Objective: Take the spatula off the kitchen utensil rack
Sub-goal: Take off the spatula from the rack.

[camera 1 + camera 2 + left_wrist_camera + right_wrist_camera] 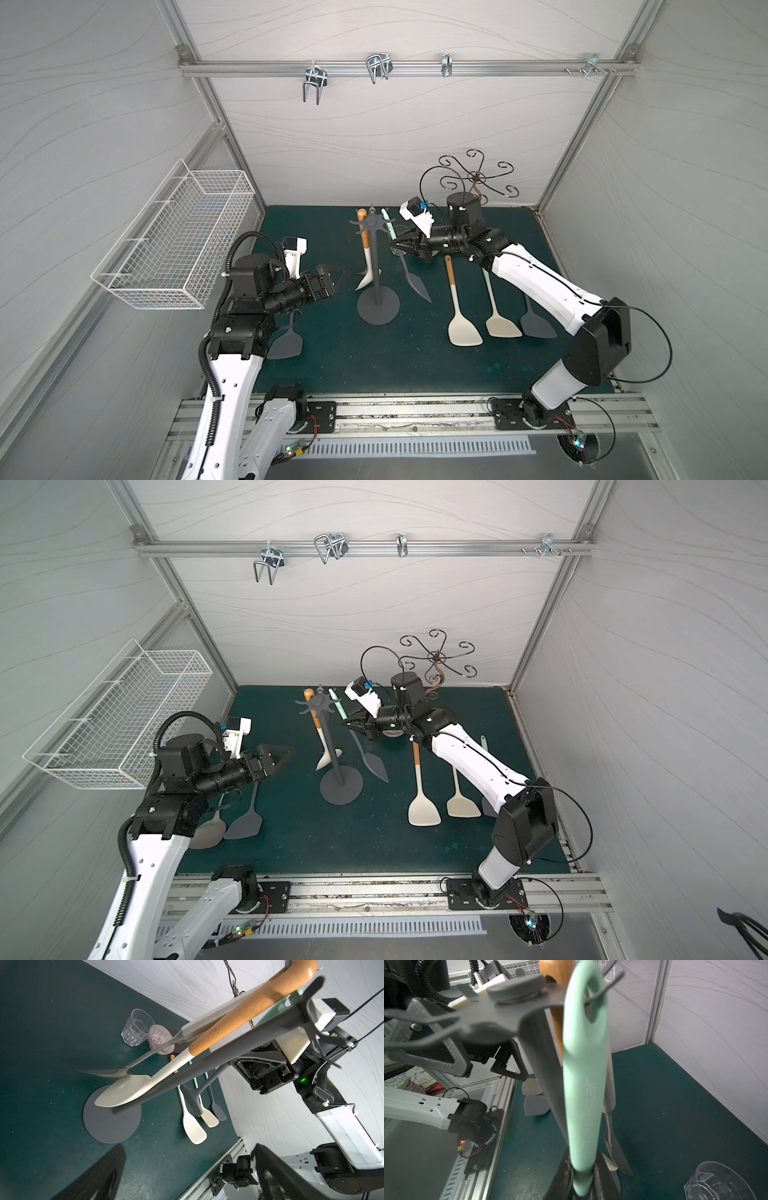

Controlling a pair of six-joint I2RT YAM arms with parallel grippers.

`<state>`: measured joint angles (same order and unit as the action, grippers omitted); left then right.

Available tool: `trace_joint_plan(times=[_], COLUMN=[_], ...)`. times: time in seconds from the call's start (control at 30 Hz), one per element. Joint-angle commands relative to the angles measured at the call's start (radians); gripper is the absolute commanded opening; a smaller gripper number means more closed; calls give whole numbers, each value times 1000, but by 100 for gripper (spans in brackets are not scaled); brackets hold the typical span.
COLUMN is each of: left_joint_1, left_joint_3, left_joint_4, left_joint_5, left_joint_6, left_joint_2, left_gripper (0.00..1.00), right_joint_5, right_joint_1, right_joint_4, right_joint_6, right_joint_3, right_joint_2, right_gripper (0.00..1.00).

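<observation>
The kitchen utensil rack point(384, 316) is being seen as smooth, matt dark grey. The spatula point(584, 1084) is being shown with a smooth mint handle, like plastic. Glossy brown wood is being shown on the wooden-handled spatula point(245, 1016). The desk point(374, 365) is being covered by a dull green mat with little scratches. The cup point(137, 1026) is being seen as clear and shiny.
</observation>
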<state>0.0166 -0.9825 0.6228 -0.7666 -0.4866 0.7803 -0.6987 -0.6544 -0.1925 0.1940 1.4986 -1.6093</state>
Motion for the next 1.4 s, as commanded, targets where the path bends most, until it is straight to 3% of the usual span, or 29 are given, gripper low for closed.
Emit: trace_joint_plan(times=[0.0, 0.27, 0.47, 1.13, 1.37], left_joint_1=[-6, -7, -7, -21, -23], left_joint_3=[5, 15, 20, 22, 24], left_joint_4=[-45, -46, -43, -31, -30], left_joint_5=[-7, -14, -23, -20, -23], left_joint_6=[-8, -6, -6, -9, -7], left_joint_2=[-3, -1, -9, -12, -13], left_gripper=[99, 99, 99, 99, 99], right_joint_5=[54, 131, 107, 333, 252], right_joint_1=[-7, -9, -9, -24, -21], right_joint_4=[-18, -72, -43, -64, -45], right_joint_6=[16, 17, 55, 120, 86], right_joint_3=[45, 93, 69, 56, 35], right_joint_2=[55, 62, 81, 121, 137], right_gripper=[0, 0, 0, 0, 0])
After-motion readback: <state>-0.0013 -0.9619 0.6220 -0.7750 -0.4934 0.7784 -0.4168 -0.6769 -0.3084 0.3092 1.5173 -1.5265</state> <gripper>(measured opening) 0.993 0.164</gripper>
